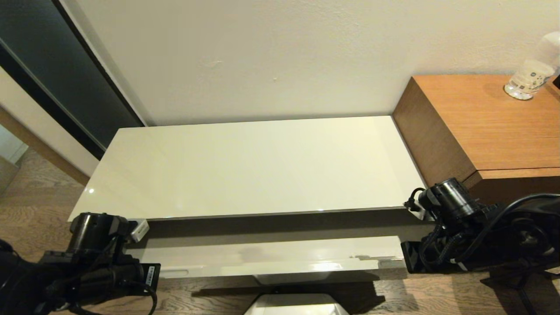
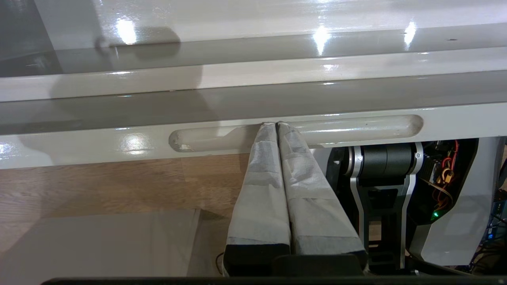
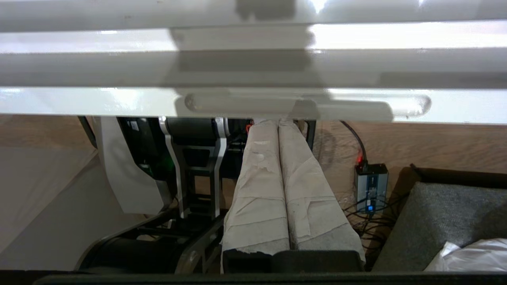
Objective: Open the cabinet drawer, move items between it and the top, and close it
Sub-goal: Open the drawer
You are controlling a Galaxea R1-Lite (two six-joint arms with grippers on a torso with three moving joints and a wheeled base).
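Note:
The cabinet's glossy cream top [image 1: 253,166] lies bare before me. Below it the wide shallow drawer [image 1: 271,254] stands pulled out a short way. My left gripper [image 2: 276,125] is shut on nothing, its taped fingertips [image 2: 264,138] pushed into the left oblong cut-out [image 2: 356,131] in the drawer's front. My right gripper [image 3: 278,122] is also shut on nothing, and its tips meet the lower edge of the drawer front just under the right cut-out [image 3: 237,102]. In the head view both arms flank the drawer, left [image 1: 100,258] and right [image 1: 459,236], and the fingers are hidden.
A taller brown wood-grain desk [image 1: 481,127] adjoins the cabinet's right end and carries a clear plastic bottle [image 1: 531,72]. A dark glass panel [image 1: 52,65] stands at the left. On the wooden floor lie a small power box with cables [image 3: 371,184] and a grey cushion [image 3: 447,221].

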